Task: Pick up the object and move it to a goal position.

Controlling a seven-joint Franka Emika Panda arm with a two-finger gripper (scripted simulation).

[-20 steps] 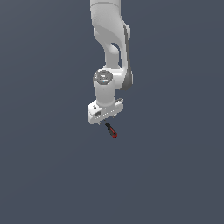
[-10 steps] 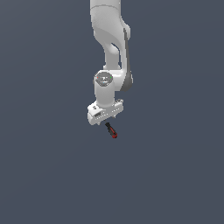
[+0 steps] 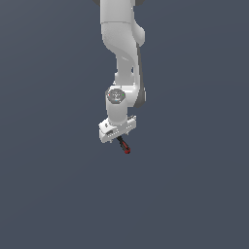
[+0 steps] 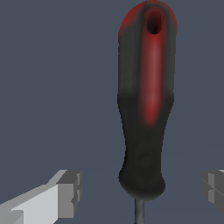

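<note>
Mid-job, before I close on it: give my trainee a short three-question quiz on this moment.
1. True or false: the pincer has its fingers pressed against the tool.
2. The tool's handle is coloured: A) blue and white, B) red and black, C) green and yellow.
3. Fill in: in the wrist view, the tool lies ___ the two fingers.

Key: 1 false, there is a gap on each side; 2 B; 3 between.
</note>
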